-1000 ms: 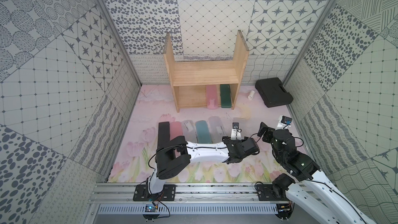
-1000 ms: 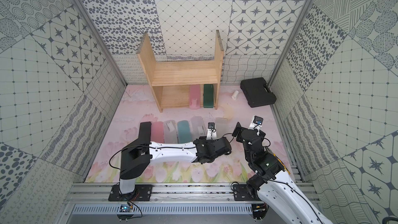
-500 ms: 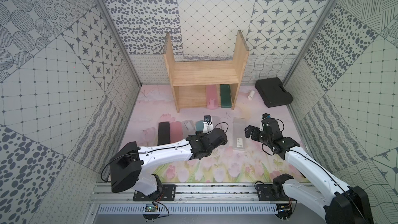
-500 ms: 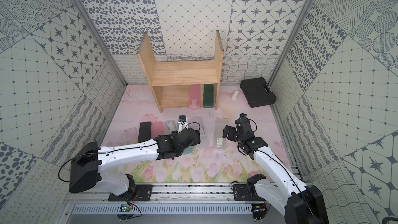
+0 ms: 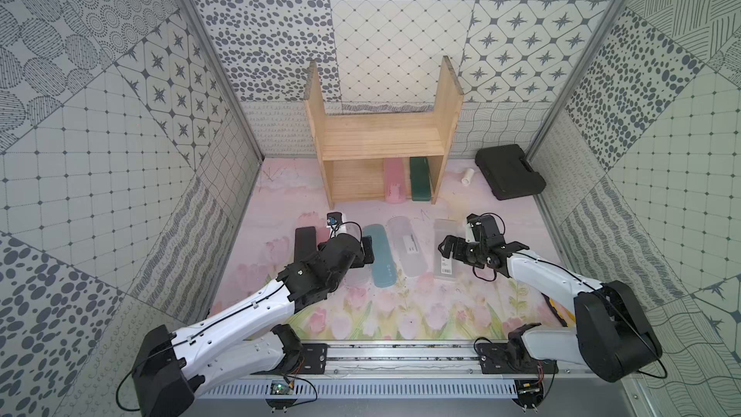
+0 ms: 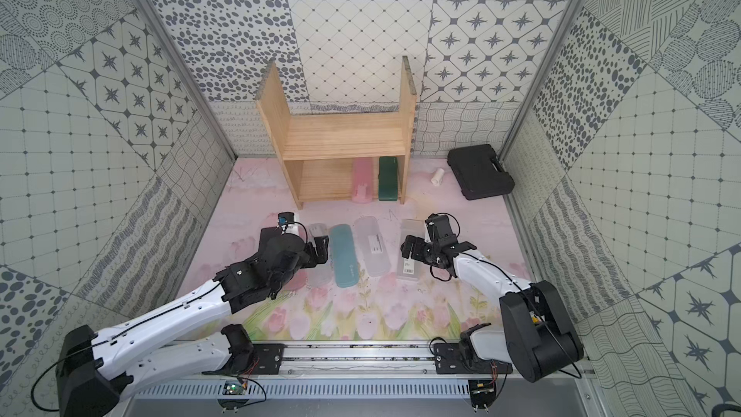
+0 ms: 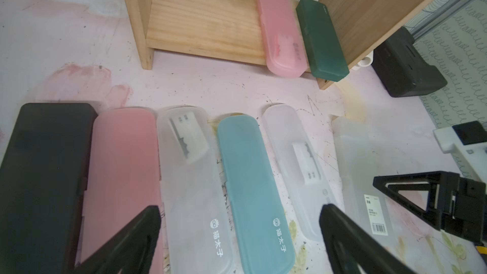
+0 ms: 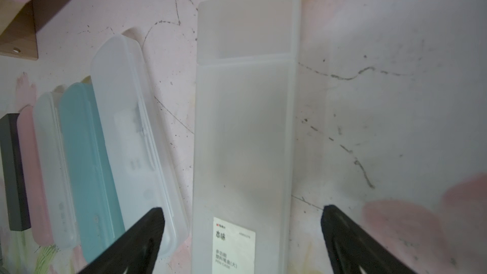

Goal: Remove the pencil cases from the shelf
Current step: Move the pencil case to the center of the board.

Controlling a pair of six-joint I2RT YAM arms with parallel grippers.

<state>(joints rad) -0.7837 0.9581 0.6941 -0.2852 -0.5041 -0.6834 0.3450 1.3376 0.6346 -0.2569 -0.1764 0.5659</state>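
The pine shelf (image 5: 381,142) stands at the back; on its lower board lie a pink pencil case (image 5: 393,180) and a dark green one (image 5: 420,178). Several other pencil cases lie in a row on the mat: black (image 5: 304,242), pink (image 7: 123,154), clear (image 7: 187,170), blue (image 5: 381,254), clear (image 5: 407,246), and a labelled clear one (image 5: 446,250). My left gripper (image 5: 353,252) (image 7: 239,208) hovers open above the row's left half, holding nothing. My right gripper (image 5: 461,240) (image 8: 242,208) is open above the labelled clear case (image 8: 245,127), its fingers on either side of it and apart from it.
A big black tool case (image 5: 509,176) and a small white cylinder (image 5: 467,176) lie right of the shelf. Patterned walls close in the back and both sides. The arms' rail (image 5: 401,355) runs along the front edge.
My left gripper has swung left, from the labelled clear case to above the blue case. My right arm has reached out and brought its gripper left, over the labelled clear case.
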